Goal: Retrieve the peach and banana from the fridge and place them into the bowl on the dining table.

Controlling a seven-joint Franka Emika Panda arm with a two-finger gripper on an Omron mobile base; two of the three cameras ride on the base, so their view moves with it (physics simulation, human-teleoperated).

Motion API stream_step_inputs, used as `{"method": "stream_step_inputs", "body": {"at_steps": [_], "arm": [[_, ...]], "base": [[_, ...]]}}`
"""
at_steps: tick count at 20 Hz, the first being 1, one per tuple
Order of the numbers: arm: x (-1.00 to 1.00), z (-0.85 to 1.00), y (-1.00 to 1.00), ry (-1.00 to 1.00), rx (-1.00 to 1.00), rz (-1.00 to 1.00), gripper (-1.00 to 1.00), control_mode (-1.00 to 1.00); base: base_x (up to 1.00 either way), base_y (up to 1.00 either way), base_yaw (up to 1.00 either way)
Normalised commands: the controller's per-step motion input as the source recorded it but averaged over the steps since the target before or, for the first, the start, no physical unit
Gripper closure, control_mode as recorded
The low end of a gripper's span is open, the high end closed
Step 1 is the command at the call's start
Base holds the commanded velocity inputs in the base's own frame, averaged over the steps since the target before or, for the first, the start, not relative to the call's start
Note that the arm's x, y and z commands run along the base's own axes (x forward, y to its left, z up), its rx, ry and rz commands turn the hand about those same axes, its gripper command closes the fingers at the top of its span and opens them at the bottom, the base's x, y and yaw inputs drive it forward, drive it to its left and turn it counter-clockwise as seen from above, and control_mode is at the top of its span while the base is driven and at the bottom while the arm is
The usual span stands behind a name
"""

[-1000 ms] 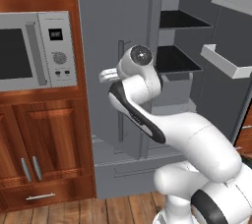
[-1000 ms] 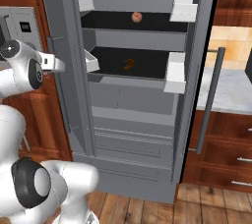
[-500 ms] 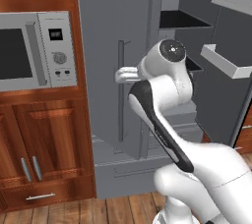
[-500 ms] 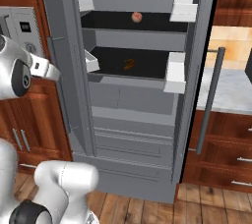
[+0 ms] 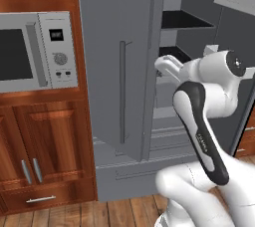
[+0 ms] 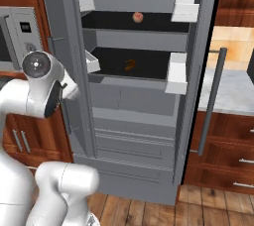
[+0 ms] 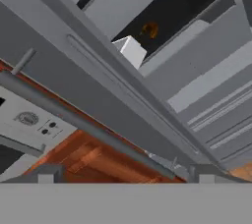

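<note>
Left base view: the fridge point(image 5: 124, 71) has its left door swung out toward the camera, bar handle at about 9 o'clock of the arm's wrist; the end effector point(image 5: 164, 66) sits at the door's inner edge, level with the lower black shelf, and its finger spacing cannot be read here; a microwave point(image 5: 37, 52) is set in the wood cabinets at 9 o'clock of the fridge.

Right base view: both doors stand open; the peach point(image 6: 138, 17) rests on the upper shelf, near the middle; a small orange-brown fruit point(image 6: 130, 65), probably the banana though too small to be sure, lies on the shelf below, at 6 o'clock of the peach; white door bins hang at either side; a stone counter point(image 6: 225, 91) shows at 3 o'clock past the right door; the arm's wrist is at 9 o'clock, just outside the left door.

Hand view: the picture is rolled; the two fingertips point(image 7: 47, 175) rise well apart at the bottom edge with nothing between them, so the end effector is spread and empty; the door handle runs diagonally just above them; the orange-brown fruit sits at 12 o'clock, deep on the dark shelf.

Judgement: the door-opening step looks finished and the first pick has not begun; the next move calls for clearing the door edge, swinging in toward a shelf, and lining the spread fingers on one fruit.
</note>
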Motion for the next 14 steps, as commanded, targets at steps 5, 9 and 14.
{"method": "stream_step_inputs", "body": {"at_steps": [5,9,14], "arm": [[-0.22,0.28,-0.44,0.01,0.45,-0.14,-1.00,-1.00],[-0.16,0.24,-0.24,0.01,0.38,-0.02,-1.00,-1.00],[0.03,0.10,-0.06,0.06,0.28,0.00,-1.00,-1.00]], "base": [[0.00,0.00,0.00],[0.00,0.00,0.00],[0.00,0.00,0.00]]}}
